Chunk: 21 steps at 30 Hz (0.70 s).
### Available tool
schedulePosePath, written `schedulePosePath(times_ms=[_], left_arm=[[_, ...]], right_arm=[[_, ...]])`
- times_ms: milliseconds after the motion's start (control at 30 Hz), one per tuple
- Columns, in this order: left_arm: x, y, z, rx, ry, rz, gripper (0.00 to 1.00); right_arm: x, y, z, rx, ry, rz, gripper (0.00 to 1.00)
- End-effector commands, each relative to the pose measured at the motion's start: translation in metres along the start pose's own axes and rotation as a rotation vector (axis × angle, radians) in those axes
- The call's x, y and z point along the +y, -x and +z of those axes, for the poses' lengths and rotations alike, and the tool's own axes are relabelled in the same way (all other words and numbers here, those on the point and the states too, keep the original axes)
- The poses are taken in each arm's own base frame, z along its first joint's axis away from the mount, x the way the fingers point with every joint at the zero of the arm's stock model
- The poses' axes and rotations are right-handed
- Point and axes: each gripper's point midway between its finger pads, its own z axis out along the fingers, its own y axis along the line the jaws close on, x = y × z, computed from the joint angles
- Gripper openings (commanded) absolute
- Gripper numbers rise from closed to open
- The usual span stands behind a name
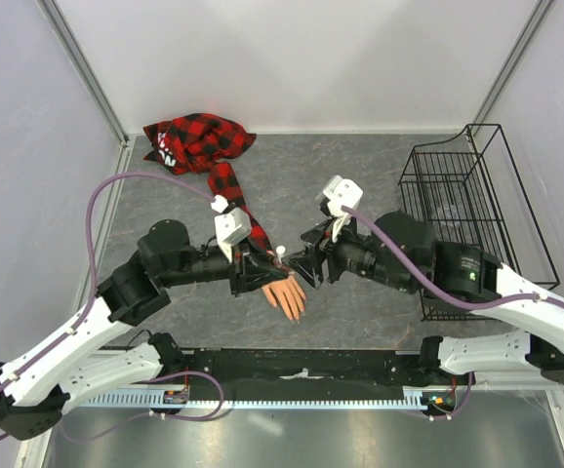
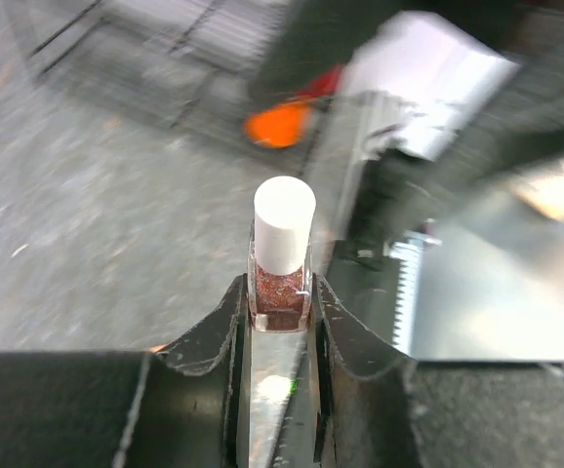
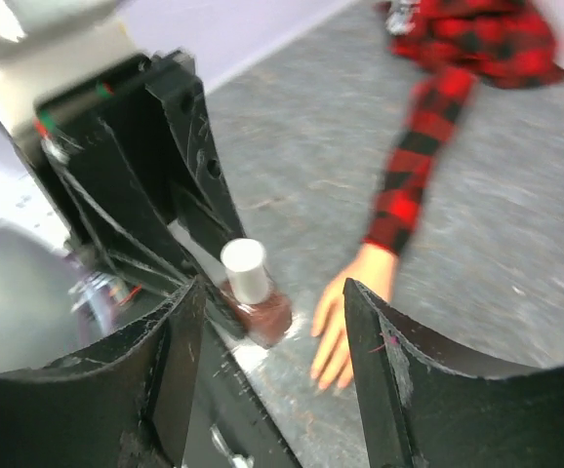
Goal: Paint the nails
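- Above the worktop (image 1: 360, 185), my left jaws pinch the nail polish bottle (image 2: 280, 292) tight.
- My right jaws are wide, holding nothing.
- The white cap (image 2: 284, 222) is on; the nails (image 3: 333, 369) nearby look unpainted, I think.

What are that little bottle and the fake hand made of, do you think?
The bottle looks like clear glass, glossy, with reddish-brown polish showing through; its white cap seems matte plastic. The hand looks like smooth peach rubber or plastic; hard to tell which.

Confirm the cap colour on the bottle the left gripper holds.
White cap on the reddish bottle; clearest in the left wrist view.
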Motion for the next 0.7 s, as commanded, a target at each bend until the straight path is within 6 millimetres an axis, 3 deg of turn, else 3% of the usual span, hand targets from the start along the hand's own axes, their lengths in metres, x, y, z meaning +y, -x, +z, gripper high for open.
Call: schedulePosePath(times_ms=[0, 33, 100, 267, 567, 667], left_arm=[[-0.055, 0.019, -0.018, -0.058, -0.277, 0.017, 0.02], [-0.065, 0.018, -0.021, -0.048, -0.336, 0.018, 0.02], [-0.072, 0.019, -0.024, -0.048, -0.377, 0.013, 0.02], [-0.075, 0.021, -0.026, -0.050, -0.393, 0.017, 0.02], [-0.078, 0.020, -0.025, -0.042, -0.423, 0.017, 0.02], [-0.080, 0.020, -0.025, -0.040, -0.436, 0.021, 0.02]], right_arm=[[0.051, -0.001, -0.021, 0.063, 0.429, -0.026, 0.65], [0.064, -0.002, -0.028, 0.079, 0.519, -0.016, 0.65], [0.071, 0.005, -0.028, 0.072, 0.558, 0.007, 0.66], [0.085, 0.014, -0.035, 0.063, 0.656, 0.018, 0.65], [0.084, 0.016, -0.031, 0.069, 0.694, 0.037, 0.55], [0.081, 0.014, -0.026, 0.078, 0.688, 0.042, 0.45]])
